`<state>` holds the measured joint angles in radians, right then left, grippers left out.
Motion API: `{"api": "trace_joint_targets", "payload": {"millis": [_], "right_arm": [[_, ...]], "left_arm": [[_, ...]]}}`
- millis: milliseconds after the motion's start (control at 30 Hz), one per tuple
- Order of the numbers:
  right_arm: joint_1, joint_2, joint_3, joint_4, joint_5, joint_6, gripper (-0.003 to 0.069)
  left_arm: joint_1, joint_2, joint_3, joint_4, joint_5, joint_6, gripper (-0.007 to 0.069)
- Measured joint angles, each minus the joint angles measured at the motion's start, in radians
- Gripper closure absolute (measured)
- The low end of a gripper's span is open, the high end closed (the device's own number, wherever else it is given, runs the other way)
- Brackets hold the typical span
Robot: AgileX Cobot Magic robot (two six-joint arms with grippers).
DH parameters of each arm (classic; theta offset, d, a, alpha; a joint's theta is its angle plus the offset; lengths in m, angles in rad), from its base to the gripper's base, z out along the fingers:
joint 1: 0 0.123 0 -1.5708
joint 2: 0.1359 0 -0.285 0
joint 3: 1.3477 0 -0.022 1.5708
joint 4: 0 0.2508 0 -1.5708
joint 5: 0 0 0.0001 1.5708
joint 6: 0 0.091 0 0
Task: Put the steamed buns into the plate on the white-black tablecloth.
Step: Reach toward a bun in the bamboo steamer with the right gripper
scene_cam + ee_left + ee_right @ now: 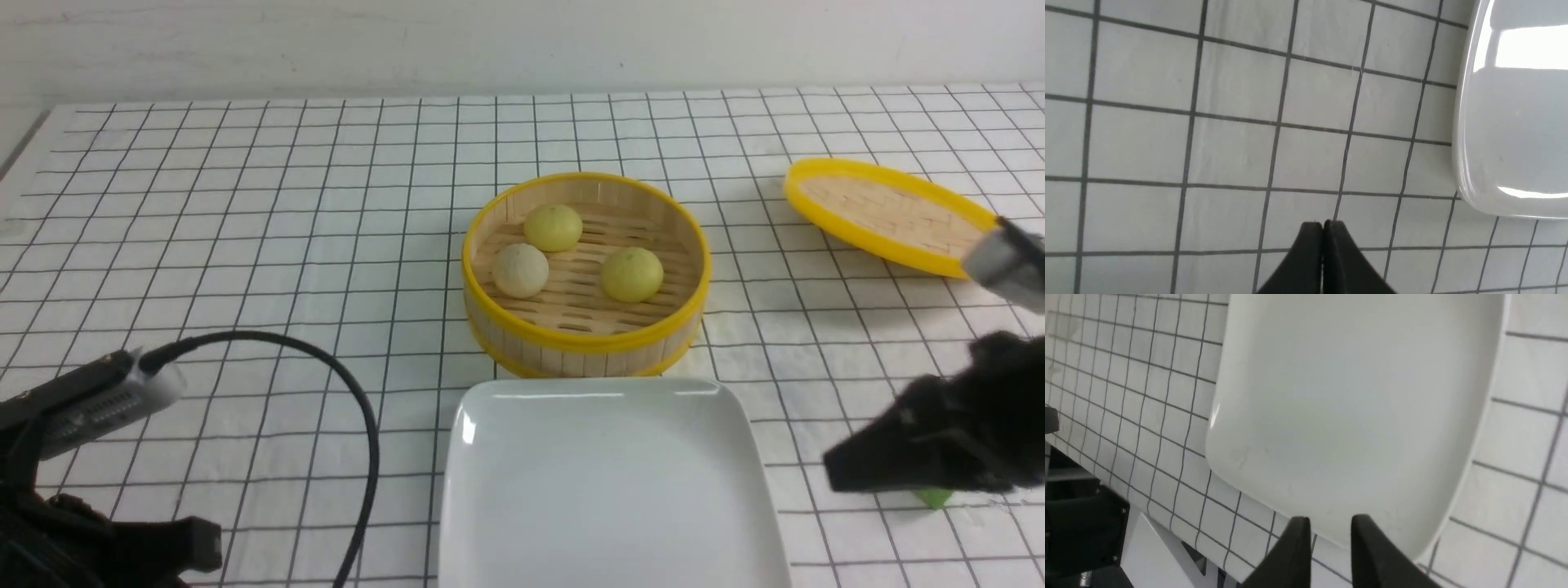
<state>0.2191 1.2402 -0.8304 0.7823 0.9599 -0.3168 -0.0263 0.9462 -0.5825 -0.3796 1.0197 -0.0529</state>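
Three steamed buns lie in a round bamboo steamer basket (584, 341): two pale yellow ones (553, 227) (632, 274) and an off-white one (520, 270). The white plate (608, 490) sits empty just in front of the basket on the white-black tablecloth (245, 204). My left gripper (208, 545) is shut and empty at the near left, over bare cloth (1323, 223) beside the plate's edge (1515, 122). My right gripper (829, 474) hovers right of the plate, jaws slightly apart and empty (1331, 518), pointing at the plate's rim (1351, 396).
The basket's flat yellow-rimmed lid (890, 214) lies at the far right. A green cube (931, 496) peeks out under my right gripper. A black cable (359, 408) loops over the cloth at the left. The table's near edge (1167, 539) shows in the right wrist view.
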Motion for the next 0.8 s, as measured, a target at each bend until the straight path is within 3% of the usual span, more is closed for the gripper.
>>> {"api": "trace_joint_targets", "payload": {"millis": [133,267,300,533,667,800], "right_arm": [[0.117,0.17,-0.154,-0.072,-0.044,0.058,0.0403],[0.188,0.336,-0.359,-0.233,-0.047,0.161,0.0371],[0.203,0.404,-0.454,-0.326,-0.047,0.214,0.0366],[0.216,0.658,-0.728,-0.627,-0.144,0.434,0.0363],[0.216,0.749,-0.803,-0.7,-0.196,0.458,0.0342],[0.216,0.832,-0.858,-0.737,-0.259,0.461,0.0266]], "left_arm": [[0.0,0.023,0.0,-0.005,-0.002,0.002,0.0533],[0.0,0.024,0.0,-0.005,-0.002,0.002,0.0473],[0.0,0.024,0.0,-0.005,-0.002,0.003,0.0432],[0.0,0.024,0.0,-0.005,-0.004,0.004,0.0345],[0.0,0.024,0.0,-0.005,-0.003,0.004,0.034],[0.0,0.024,0.0,-0.005,-0.002,0.004,0.034]]}}
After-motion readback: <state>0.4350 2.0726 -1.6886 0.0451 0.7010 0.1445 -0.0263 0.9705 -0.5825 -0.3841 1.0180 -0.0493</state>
